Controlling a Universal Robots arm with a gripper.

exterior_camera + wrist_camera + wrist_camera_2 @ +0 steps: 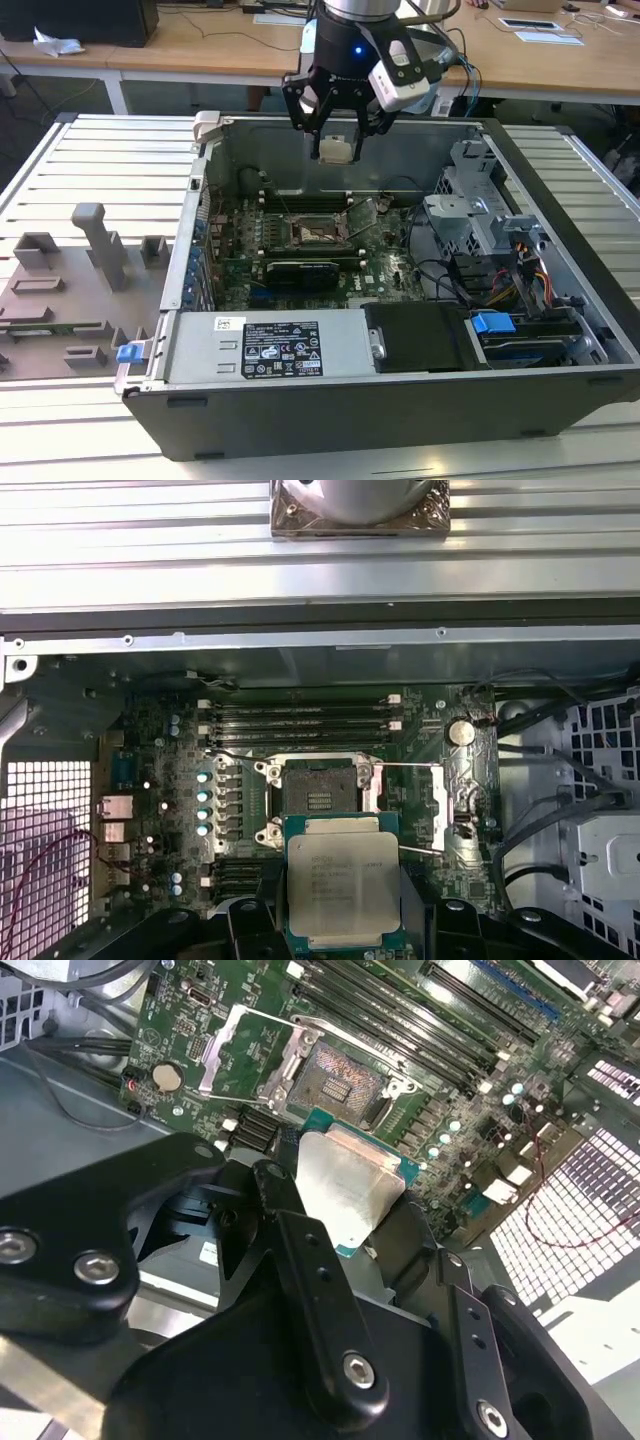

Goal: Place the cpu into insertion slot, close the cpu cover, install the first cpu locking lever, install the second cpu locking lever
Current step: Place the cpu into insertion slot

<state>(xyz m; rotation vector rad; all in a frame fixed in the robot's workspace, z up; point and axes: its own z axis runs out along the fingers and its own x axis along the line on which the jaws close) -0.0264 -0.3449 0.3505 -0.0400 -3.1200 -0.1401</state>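
Gripping the cpu [343, 888] in the pincer [337, 138], hovering above the open insertion slot [319, 793]. Could land tilted or off-centre and damage it, if lowered misaligned.

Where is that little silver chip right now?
The cpu is held in the tool at the top middle of the exterior view, in the air over the open computer case, clear of the insertion slot below.
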